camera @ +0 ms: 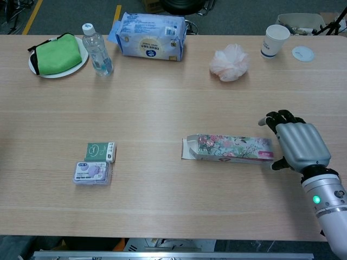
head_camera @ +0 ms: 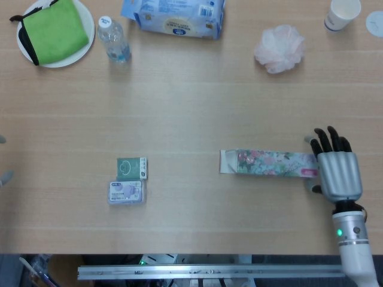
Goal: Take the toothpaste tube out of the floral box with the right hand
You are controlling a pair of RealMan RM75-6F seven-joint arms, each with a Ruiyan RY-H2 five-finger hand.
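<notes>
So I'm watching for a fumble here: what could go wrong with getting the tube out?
The right hand sits at the closed end of the floral box, while the open flap faces away, so pulling may drag the whole box. No toothpaste tube is visible, so the hand may have to grope for it.

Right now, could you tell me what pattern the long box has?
Floral box: pink-and-green flowers; chest view.

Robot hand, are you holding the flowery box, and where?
The right hand touches the right end of the floral box, which lies on the table. It does not grip it.
</notes>
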